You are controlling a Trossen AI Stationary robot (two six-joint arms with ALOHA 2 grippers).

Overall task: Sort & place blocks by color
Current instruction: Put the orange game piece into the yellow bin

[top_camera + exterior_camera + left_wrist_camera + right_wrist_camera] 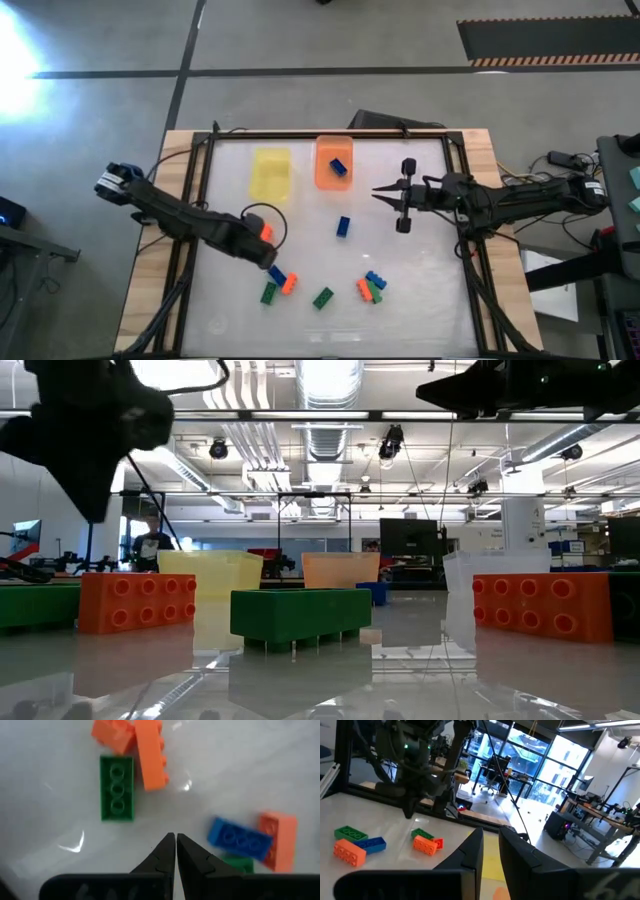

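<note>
In the high view, blocks lie scattered on the white table: a blue (277,274), orange (289,284) and green block (268,293) together, a lone green block (323,298), an orange-green-blue cluster (370,288), and a blue block (343,226) farther back. Another blue block (338,167) lies inside the orange tray (322,178). My left gripper (266,252) hovers just beside the first group with its fingers shut (175,840) and touches nothing. My right gripper (378,194) hangs above the table's right half, pointing left, with a narrow gap between its fingers (490,845), and it is empty.
The yellow tray (270,172) stands beside the orange tray near the far edge. A clear tray (470,595) shows in the low view. A black frame (455,200) rims the table. Mostly bare white surface lies between the trays and the near blocks.
</note>
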